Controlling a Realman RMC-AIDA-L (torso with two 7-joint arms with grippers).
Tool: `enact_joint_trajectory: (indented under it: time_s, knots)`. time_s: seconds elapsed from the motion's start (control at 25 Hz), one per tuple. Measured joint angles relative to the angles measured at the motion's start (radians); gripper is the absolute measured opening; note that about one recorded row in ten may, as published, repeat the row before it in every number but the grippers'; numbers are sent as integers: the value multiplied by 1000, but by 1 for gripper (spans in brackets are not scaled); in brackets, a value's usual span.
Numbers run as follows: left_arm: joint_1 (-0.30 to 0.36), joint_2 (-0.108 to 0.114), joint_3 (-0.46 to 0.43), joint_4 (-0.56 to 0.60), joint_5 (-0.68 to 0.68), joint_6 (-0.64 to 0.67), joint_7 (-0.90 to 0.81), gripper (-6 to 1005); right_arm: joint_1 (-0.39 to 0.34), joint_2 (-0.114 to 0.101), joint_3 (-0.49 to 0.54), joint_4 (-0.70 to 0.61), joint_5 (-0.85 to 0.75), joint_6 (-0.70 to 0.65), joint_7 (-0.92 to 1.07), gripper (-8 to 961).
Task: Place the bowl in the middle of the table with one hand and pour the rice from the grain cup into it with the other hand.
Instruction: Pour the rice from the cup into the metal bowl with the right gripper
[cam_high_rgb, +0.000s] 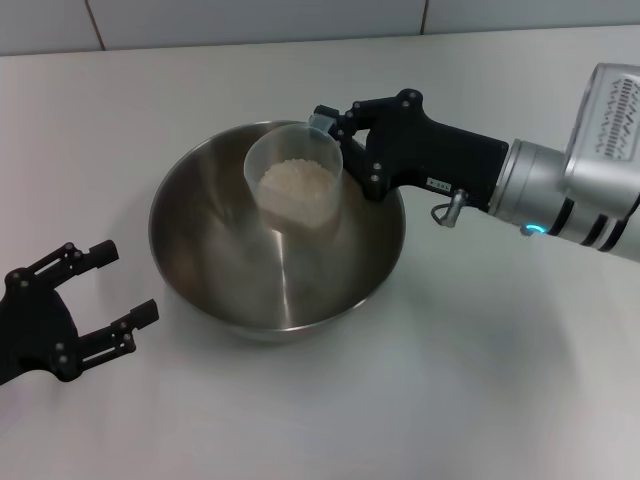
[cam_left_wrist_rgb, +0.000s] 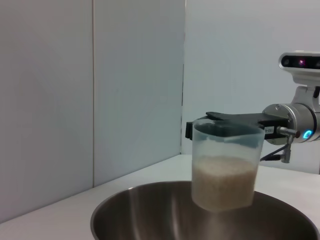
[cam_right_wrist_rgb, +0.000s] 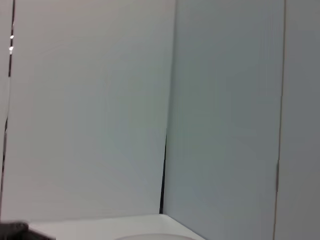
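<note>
Partly hidden, right gripper (cam_high_rgb: 335, 135) fingers clasp the grain cup (cam_high_rgb: 295, 185) over the bowl (cam_high_rgb: 200, 240); left gripper (cam_high_rgb: 110, 300) spread.

White worktop (cam_high_rgb: 480, 400), smooth and plain, meets a pale wall at its far edge. Steel bowl (cam_high_rgb: 200, 260) sits directly on it, near the middle.

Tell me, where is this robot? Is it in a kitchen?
Probably a test room or lab, not a real kitchen. There is only a plain white table with bare pale wall panels behind it. On it sits a steel bowl, and the right gripper holds a cup of rice above it.
</note>
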Motion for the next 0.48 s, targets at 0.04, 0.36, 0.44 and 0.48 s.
enact_joint_trajectory:
  time_s: [0.04, 0.36, 0.44, 0.48]
  knots:
    - [0, -3, -1, 0, 0, 0, 1, 815, 5, 0, -15, -16, -3, 0, -70, 21]
    - [0, -11, -4, 0, 2, 1, 7, 815, 20, 0, -41, -66, 1, -15, -350, 21]
    - [0, -12, -4, 0, 2, 1, 7, 815, 34, 1, -39, -77, 2, -3, -461, 21]
    - [0, -13, -4, 0, 2, 0, 7, 815, 34, 1, -39, -77, 2, -3, -461, 21]
